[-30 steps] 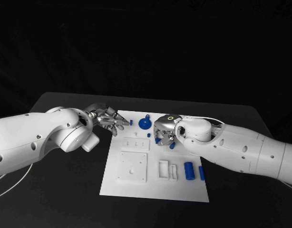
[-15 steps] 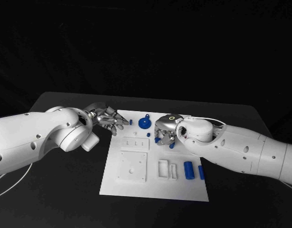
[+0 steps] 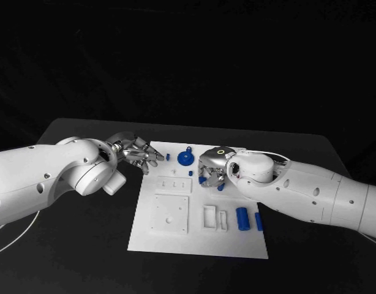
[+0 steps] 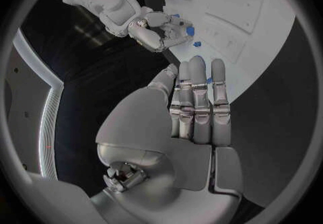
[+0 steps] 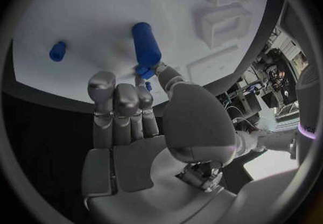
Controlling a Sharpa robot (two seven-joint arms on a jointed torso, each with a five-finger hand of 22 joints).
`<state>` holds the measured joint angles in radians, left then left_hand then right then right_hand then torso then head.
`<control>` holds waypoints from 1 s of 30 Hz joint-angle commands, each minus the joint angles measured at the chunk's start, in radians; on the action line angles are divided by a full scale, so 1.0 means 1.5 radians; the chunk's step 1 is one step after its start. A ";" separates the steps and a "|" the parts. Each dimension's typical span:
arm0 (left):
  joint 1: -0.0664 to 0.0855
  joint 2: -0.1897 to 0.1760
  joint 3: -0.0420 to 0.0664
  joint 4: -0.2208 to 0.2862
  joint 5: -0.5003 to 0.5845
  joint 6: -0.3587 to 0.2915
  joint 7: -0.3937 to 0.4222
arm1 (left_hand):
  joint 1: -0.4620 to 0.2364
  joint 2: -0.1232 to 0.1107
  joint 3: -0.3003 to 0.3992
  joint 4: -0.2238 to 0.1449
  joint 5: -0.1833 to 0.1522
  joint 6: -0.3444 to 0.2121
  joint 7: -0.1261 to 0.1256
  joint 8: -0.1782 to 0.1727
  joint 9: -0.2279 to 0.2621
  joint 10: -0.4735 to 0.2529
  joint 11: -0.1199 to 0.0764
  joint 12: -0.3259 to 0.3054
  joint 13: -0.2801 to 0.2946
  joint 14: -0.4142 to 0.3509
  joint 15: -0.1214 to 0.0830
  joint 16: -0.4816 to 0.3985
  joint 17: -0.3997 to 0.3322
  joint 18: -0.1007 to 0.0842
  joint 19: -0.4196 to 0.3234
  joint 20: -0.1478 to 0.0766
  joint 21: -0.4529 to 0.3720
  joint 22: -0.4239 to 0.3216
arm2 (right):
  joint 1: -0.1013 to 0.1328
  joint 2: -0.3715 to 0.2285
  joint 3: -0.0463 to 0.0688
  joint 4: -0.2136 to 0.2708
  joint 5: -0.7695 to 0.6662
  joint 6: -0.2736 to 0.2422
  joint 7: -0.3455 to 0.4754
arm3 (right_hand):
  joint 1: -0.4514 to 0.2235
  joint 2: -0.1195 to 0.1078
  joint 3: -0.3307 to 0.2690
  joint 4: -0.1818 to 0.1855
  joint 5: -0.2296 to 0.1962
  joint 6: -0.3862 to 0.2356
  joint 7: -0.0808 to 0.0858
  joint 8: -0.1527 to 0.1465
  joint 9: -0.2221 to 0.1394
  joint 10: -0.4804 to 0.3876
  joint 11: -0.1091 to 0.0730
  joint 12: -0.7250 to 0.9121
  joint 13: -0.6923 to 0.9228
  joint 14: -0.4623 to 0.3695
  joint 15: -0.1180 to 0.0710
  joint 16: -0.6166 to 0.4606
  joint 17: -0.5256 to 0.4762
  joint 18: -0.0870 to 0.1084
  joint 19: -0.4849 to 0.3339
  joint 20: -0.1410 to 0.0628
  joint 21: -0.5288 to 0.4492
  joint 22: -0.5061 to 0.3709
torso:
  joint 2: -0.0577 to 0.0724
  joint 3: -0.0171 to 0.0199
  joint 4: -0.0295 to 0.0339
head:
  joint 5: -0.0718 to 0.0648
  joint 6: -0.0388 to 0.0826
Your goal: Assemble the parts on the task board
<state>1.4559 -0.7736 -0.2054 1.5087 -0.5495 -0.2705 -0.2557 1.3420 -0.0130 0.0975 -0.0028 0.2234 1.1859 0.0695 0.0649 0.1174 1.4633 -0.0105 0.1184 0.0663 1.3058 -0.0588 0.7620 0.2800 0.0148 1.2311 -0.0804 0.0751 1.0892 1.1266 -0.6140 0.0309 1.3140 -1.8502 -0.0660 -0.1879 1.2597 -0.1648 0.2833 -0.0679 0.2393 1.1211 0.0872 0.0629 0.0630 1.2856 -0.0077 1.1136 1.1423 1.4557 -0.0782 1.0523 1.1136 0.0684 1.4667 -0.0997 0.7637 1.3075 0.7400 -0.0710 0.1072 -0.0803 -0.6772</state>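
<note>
Hovering at the left edge of the task board [image 3: 197,242], the left hand [image 3: 138,153] carries nothing: the left wrist view shows its fingers [image 4: 199,97] straight, side by side and empty, above the black surface [image 3: 82,245] and the board's white rim. Should it drift inward it could brush the round blue part [image 3: 185,159] standing near the board's far edge, or crowd the other hand, which works close by.

Further right, the right hand [image 3: 213,168] sits low over the middle of the board. In the right wrist view a small blue piece [image 5: 144,71] looks pinched at the tips of the thumb and a finger, touching the end of a blue cylinder [image 5: 147,45] on the white plate; I judge it held, though the contact is small and partly hidden. The grip looks shallow, so the piece could twist or slip out as it is pressed down, and a slight misalignment with its seat would jam it or tip it over. A sideways push might also roll the cylinder away or knock the small blue peg [image 5: 58,50] lying well apart from it.

Nearer the robot, a blue cylinder [image 3: 243,218] and a blue bar [image 3: 259,222] lie beside the white raised holders [image 3: 214,218], untouched; a sweep of the right forearm above them could scatter them
</note>
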 commanded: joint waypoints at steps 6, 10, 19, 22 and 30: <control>0.001 -0.001 0.000 0.003 0.004 0.000 0.004 | 0.006 0.000 -0.001 0.006 0.003 -0.005 -0.001 0.001 0.000 0.000 0.004 -0.003 -0.001 0.001 0.004 -0.004 0.001 -0.008 -0.001 0.005 -0.003 -0.001 | -0.006 0.001 -0.002 -0.004 0.016 0.033 0.010 | -0.054 -0.003 0.149 -0.041 0.156 0.009 0.000 -0.001 -0.001 -0.009 -0.004 -0.003 0.003 -0.001 0.001 -0.003 0.001 0.007 0.019 0.002 -0.001 0.061 | 0.000 -0.0004 -0.0001 | 0.000 -0.002; 0.001 -0.002 0.000 0.003 0.004 0.000 0.004 | 0.006 0.000 -0.001 0.006 0.003 -0.005 -0.001 0.001 0.000 0.000 0.004 -0.003 -0.001 0.001 0.004 -0.004 0.001 -0.008 -0.001 0.005 -0.003 -0.001 | -0.007 0.000 -0.003 -0.004 0.019 0.043 0.013 | -0.079 -0.002 0.213 -0.061 0.189 0.018 -0.001 -0.001 -0.001 -0.009 -0.005 -0.002 0.004 -0.001 0.000 -0.003 0.002 0.007 0.017 0.001 0.005 0.061 | 0.000 -0.0006 -0.0004 | -0.002 -0.004; 0.001 -0.002 0.000 0.004 0.004 0.000 0.004 | 0.006 0.000 -0.001 0.006 0.003 -0.005 -0.001 0.001 0.000 0.000 0.004 -0.003 -0.001 0.001 0.004 -0.004 0.001 -0.008 -0.001 0.005 -0.003 -0.001 | -0.007 0.001 -0.003 -0.005 0.021 0.046 0.006 | -0.105 0.004 0.203 -0.064 0.194 0.027 -0.005 -0.001 0.000 -0.004 -0.007 0.002 0.008 0.000 -0.002 -0.001 0.004 0.006 0.014 0.000 0.010 0.060 | -0.001 -0.0008 0.0000 | -0.002 -0.004; 0.001 -0.002 0.000 0.004 0.004 -0.001 0.005 | 0.007 -0.001 0.000 0.006 0.004 -0.005 -0.001 0.001 0.000 0.000 0.004 -0.003 -0.001 0.001 0.004 -0.004 0.001 -0.008 -0.001 0.005 -0.003 -0.001 | -0.007 0.001 -0.003 -0.005 0.021 0.032 0.001 | -0.106 0.005 0.169 -0.056 0.187 0.031 -0.007 -0.001 0.000 -0.001 -0.009 0.003 0.009 0.000 -0.004 0.000 0.005 0.005 0.016 -0.002 0.012 0.060 | -0.001 -0.0009 -0.0002 | -0.002 -0.004; 0.001 -0.002 0.000 0.004 0.010 -0.011 0.012 | 0.004 -0.003 -0.002 0.009 0.003 -0.008 0.000 0.000 0.000 0.000 0.004 -0.002 -0.001 0.002 0.004 -0.004 0.001 -0.008 -0.001 0.005 -0.003 -0.002 | -0.008 -0.002 -0.003 0.002 0.021 -0.022 -0.011 | -0.100 0.003 0.123 -0.036 0.170 0.039 -0.012 -0.001 0.000 0.004 -0.011 0.005 0.013 0.001 -0.008 0.001 0.007 0.002 0.021 -0.007 0.018 0.062 | -0.001 -0.0009 0.0000 | -0.002 0.001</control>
<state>1.4559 -0.7776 -0.2062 1.5122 -0.5477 -0.2726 -0.2543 1.3420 -0.0130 0.0945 0.0056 0.2233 1.1789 0.0695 0.0649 0.1173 1.4633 -0.0106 0.1184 0.0663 1.3058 -0.0588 0.7620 0.2805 0.0148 1.2311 -0.0804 0.0751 1.0881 1.1203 -0.6157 0.0304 1.3152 -1.8196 -0.0809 -0.1884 1.1090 -0.1591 0.4726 -0.1231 0.4964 1.1718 0.0692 0.0657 0.0645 1.2851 -0.0234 1.1178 1.1605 1.4573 -0.0841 1.0522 1.1223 0.0682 1.4643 -0.1022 0.7841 1.3074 0.7383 -0.0721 0.1069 -0.0839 -0.6779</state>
